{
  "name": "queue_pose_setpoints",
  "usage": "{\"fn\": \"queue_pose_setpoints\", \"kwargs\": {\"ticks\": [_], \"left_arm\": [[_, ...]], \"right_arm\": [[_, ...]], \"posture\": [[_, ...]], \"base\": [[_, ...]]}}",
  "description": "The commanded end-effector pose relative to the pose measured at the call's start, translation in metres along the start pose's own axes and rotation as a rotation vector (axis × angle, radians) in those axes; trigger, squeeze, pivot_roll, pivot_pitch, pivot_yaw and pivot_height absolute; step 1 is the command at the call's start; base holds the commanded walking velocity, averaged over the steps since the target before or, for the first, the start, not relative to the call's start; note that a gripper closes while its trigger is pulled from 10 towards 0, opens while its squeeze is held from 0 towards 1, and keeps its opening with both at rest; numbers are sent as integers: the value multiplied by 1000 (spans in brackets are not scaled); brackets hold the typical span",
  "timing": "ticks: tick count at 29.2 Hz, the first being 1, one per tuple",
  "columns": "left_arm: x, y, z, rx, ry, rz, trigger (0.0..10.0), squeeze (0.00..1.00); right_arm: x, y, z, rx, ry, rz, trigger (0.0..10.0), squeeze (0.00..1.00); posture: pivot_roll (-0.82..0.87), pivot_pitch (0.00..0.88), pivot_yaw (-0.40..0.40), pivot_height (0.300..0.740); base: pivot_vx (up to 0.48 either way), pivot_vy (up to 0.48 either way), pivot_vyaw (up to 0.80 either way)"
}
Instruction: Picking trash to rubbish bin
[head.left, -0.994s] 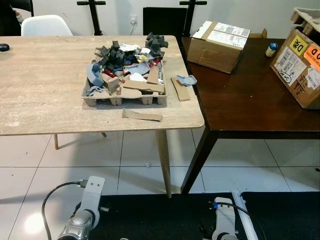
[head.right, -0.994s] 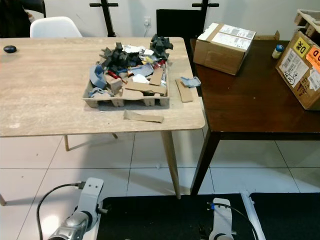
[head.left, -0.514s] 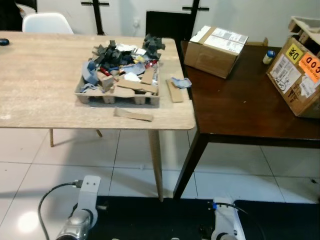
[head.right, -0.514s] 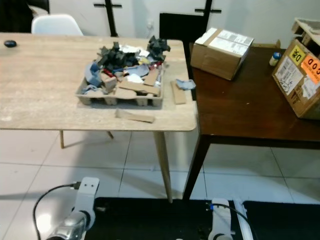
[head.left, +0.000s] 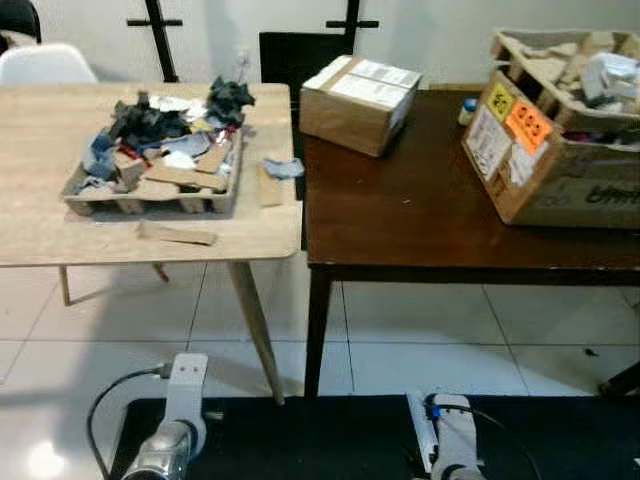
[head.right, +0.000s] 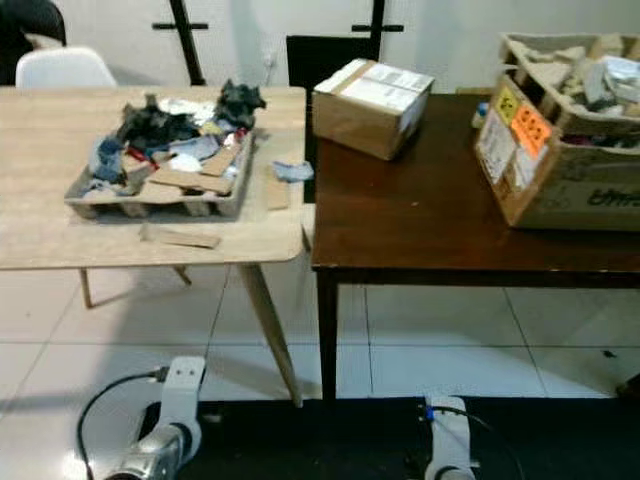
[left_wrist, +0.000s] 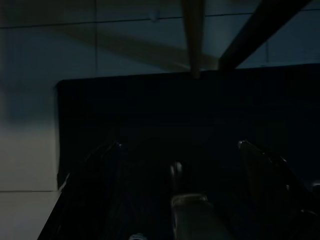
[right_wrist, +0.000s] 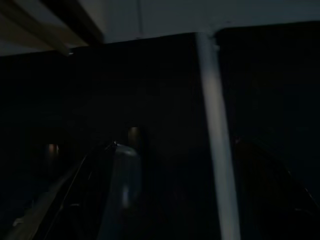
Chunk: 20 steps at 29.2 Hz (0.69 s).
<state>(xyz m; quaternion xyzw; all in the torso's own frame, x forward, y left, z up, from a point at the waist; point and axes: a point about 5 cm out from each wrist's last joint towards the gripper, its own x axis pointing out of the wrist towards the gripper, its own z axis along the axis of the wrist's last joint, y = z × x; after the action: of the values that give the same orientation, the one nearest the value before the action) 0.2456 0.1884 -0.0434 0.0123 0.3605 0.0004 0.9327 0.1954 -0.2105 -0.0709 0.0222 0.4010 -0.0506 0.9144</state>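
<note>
A cardboard tray (head.left: 150, 190) heaped with dark, blue and brown scraps (head.left: 165, 125) sits on the light wooden table (head.left: 40, 235). A loose cardboard strip (head.left: 177, 234) lies in front of the tray. Another cardboard piece (head.left: 268, 187) and a blue scrap (head.left: 284, 168) lie to its right. Both arms hang idle low over a black mat: left arm (head.left: 176, 440), right arm (head.left: 452, 452). The dark wrist views show the left gripper (left_wrist: 180, 145) and right gripper (right_wrist: 175, 144) with fingers apart and nothing between them.
A dark brown table (head.left: 430, 220) adjoins the light one on the right. It carries a closed cardboard box (head.left: 358, 90), a small bottle (head.left: 469, 108) and a large open box (head.left: 560, 140) filled with scraps. A white chair (head.left: 45, 62) and black stands are behind.
The whole view has swung to the right: the trash tray now sits further left and more of the large open box has come into view. Nothing on the tables has moved.
</note>
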Motion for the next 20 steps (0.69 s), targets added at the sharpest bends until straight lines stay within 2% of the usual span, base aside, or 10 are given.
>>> {"fn": "queue_pose_setpoints", "kwargs": {"ticks": [1, 3, 7, 13, 20], "left_arm": [[-2, 5, -9, -7, 28, 14, 10000, 0], [-2, 6, -9, -18, 27, 17, 10000, 0], [-3, 9, -10, 41, 32, 29, 10000, 0], [-3, 11, -6, 85, 7, 38, 10000, 0], [-2, 9, -5, 86, 6, 23, 10000, 0]], "right_arm": [[-1, 5, -5, 11, 19, 13, 10000, 0], [0, 5, -5, 11, 18, 14, 10000, 0], [0, 6, -4, 10, 17, 16, 10000, 0], [0, 7, -4, 12, 15, 17, 10000, 0], [-1, 5, -6, 13, 26, 13, 10000, 0]], "posture": [[25, 137, -44, 740], [25, 137, -44, 740], [24, 140, -44, 740], [28, 143, -43, 740], [35, 144, -43, 740]], "base": [[0, 480, 0], [0, 480, 0], [0, 0, 0], [0, 0, 0], [0, 0, 0]]}}
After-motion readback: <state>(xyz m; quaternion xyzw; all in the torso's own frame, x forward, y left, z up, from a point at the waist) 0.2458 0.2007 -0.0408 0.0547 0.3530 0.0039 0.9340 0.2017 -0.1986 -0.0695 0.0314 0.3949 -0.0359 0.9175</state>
